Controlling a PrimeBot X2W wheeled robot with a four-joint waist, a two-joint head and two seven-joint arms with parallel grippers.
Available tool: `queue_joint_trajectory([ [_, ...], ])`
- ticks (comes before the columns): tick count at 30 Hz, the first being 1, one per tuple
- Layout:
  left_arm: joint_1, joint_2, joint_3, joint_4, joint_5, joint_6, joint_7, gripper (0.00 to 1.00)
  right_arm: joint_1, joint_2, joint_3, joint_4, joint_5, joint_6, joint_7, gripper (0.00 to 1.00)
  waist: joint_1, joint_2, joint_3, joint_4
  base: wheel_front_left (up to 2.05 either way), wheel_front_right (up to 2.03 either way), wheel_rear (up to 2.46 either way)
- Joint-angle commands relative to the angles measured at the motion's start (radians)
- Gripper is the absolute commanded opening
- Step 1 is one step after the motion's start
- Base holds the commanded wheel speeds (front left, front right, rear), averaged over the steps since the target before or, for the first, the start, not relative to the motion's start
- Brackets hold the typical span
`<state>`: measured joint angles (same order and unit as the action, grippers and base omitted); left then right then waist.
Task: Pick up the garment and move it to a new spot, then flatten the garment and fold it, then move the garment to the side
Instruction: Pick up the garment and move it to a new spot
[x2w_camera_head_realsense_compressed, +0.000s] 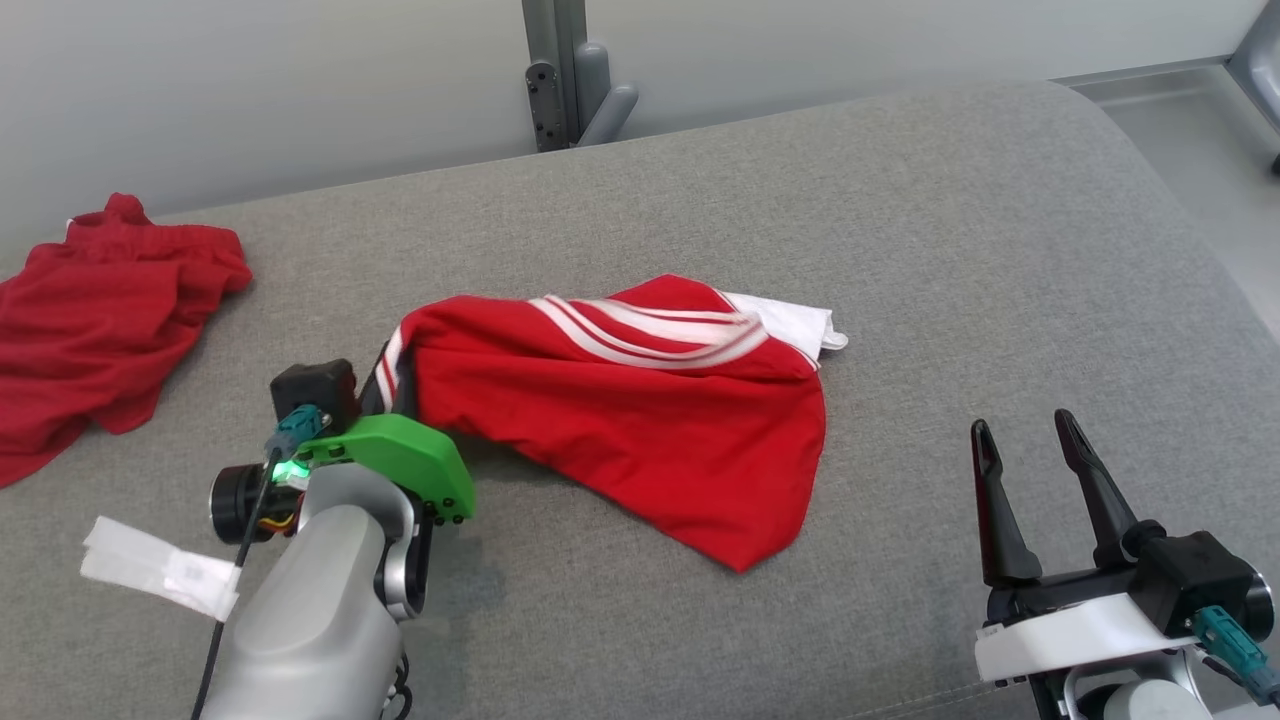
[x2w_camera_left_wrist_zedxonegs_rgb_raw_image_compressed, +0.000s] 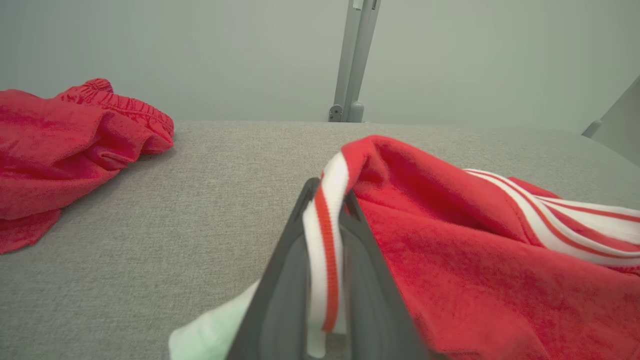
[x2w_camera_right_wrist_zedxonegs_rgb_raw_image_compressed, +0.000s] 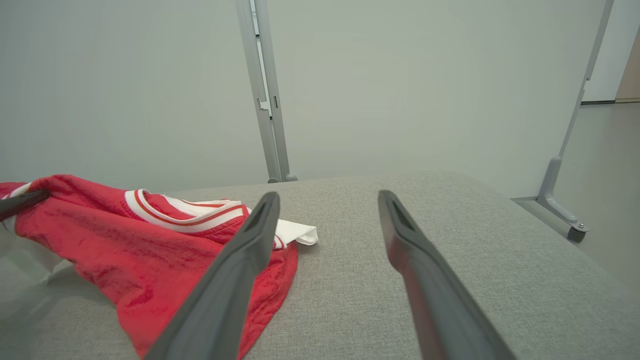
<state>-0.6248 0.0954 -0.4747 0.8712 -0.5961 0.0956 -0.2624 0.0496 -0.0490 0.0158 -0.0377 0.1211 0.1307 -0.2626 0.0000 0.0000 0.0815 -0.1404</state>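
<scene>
Garment (x2w_camera_head_realsense_compressed: 640, 430) on grey cushion (x2w_camera_head_realsense_compressed: 900, 250); left gripper (x2w_camera_left_wrist_zedxonegs_rgb_raw_image_compressed: 329, 192) pinches its striped hem (x2w_camera_left_wrist_zedxonegs_rgb_raw_image_compressed: 322, 240), right gripper (x2w_camera_head_realsense_compressed: 1023, 427) spread, near right.

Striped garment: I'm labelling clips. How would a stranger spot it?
On the grey cushion, look mid-surface, where the left hand pinches a striped hem. That crumpled red garment has white stripes and a white corner; the heap at far left is plain red.

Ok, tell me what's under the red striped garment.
The red striped garment lies on the grey cushion. White cloth pokes out beneath its far right edge. Whatever sits under its middle is covered.
</scene>
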Motion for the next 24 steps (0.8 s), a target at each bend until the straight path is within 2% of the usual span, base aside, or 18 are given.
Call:
queue_joint_trajectory([
  [1, 0.025, 0.011, 0.025, -0.014, 0.019, 0.011, -0.004, 0.00, -0.011, -0.003, -0.003, -0.003, -0.002, 0.000, -0.003, 1.00, 0.0000, 0.0000, 0.003, 0.003, 0.00, 0.00, 0.00],
  [4, 0.072, 0.009, 0.080, -0.040, 0.031, 0.024, -0.004, 0.00, -0.014, -0.003, -0.006, -0.003, -0.004, 0.000, -0.003, 1.00, 0.0000, 0.0000, 0.006, 0.008, 0.00, 0.00, 0.00],
  [6, 0.100, 0.003, 0.102, -0.053, 0.046, 0.011, -0.003, 0.00, -0.016, -0.003, -0.008, -0.003, -0.006, 0.000, -0.003, 1.00, 0.0000, 0.0000, 0.007, 0.013, 0.00, 0.00, 0.00],
  [7, 0.112, -0.001, 0.110, -0.058, 0.053, 0.003, -0.003, 0.20, -0.016, -0.003, -0.009, -0.003, -0.007, 0.000, -0.003, 1.00, 0.0000, 0.0000, 0.006, 0.015, 0.00, 0.00, 0.00],
  [8, 0.121, -0.004, 0.117, -0.066, 0.062, -0.004, -0.003, 0.50, -0.016, -0.003, -0.010, -0.002, -0.007, 0.000, -0.003, 1.00, 0.0000, 0.0000, 0.006, 0.018, 0.00, 0.00, 0.00],
  [9, 0.131, -0.008, 0.128, -0.077, 0.069, -0.013, -0.003, 0.96, -0.016, -0.003, -0.012, 0.000, -0.007, 0.000, -0.003, 1.00, 0.0000, 0.0000, 0.004, 0.021, 0.00, 0.00, 0.00],
  [10, 0.142, -0.011, 0.137, -0.087, 0.077, -0.021, -0.003, 1.00, -0.015, -0.003, -0.012, 0.001, -0.008, 0.000, -0.003, 1.00, 0.0000, 0.0000, 0.003, 0.023, 0.00, 0.00, 0.00],
  [24, 0.349, -0.026, 0.294, -0.380, 0.281, -0.114, -0.003, 1.00, 0.011, -0.003, -0.028, -0.006, -0.039, 0.000, -0.003, 1.00, 0.0000, 0.0000, -0.064, 0.080, 0.00, 0.00, 0.00],
])
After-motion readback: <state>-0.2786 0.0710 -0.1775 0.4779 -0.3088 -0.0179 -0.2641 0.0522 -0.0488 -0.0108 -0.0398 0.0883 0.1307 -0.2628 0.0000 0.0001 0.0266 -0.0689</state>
